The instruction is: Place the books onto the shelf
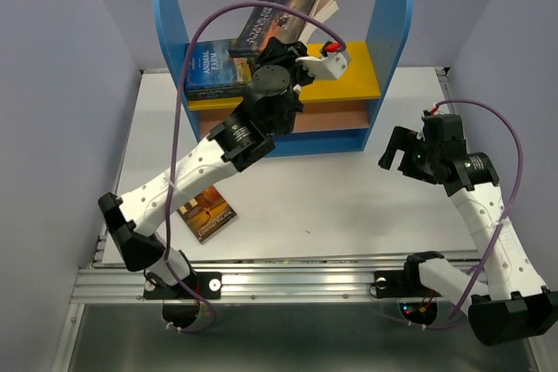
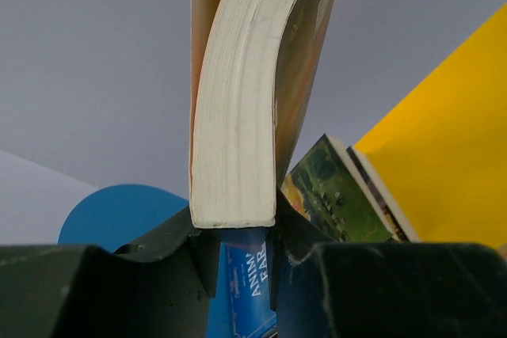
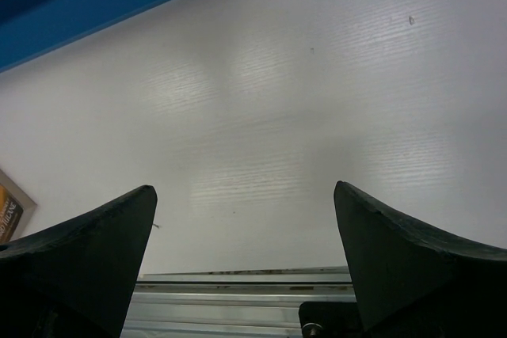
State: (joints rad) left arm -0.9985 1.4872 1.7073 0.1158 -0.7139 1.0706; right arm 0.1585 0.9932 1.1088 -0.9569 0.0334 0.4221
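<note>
Held book [image 1: 281,13]: a thick paperback with a dark brown picture cover and pale lettering. It is tilted up above the shelf's top board. In the left wrist view its cream page block [image 2: 238,116] bends slightly, and an orange-edged cover splays away from it at the top.
Left gripper [image 1: 281,44]: clamped on the lower edge of the Held book, with one dark finger [image 2: 170,243] pressed on each side of the page block.
Animal Farm book [image 1: 209,67]: blue-purple cover with white title lettering. It lies flat on the left part of the top board, against the left side panel.
The Animal Farm book [image 2: 333,195] also has a green landscape picture on its cover and a cream page edge.
Book on the table [image 1: 207,213]: orange-brown cover, lying flat in front of the shelf, partly under the left arm.
Shelf [image 1: 170,23]: stands at the far side of the table. It has tall round-topped blue side panels, a yellow-orange top board [image 1: 353,84], a brown middle board [image 1: 336,115] and a blue base [image 1: 327,141].
Right gripper [image 1: 397,152]: jaws spread wide with nothing between them. It is above the white table [image 1: 349,206], to the right of the shelf and apart from it.
</note>
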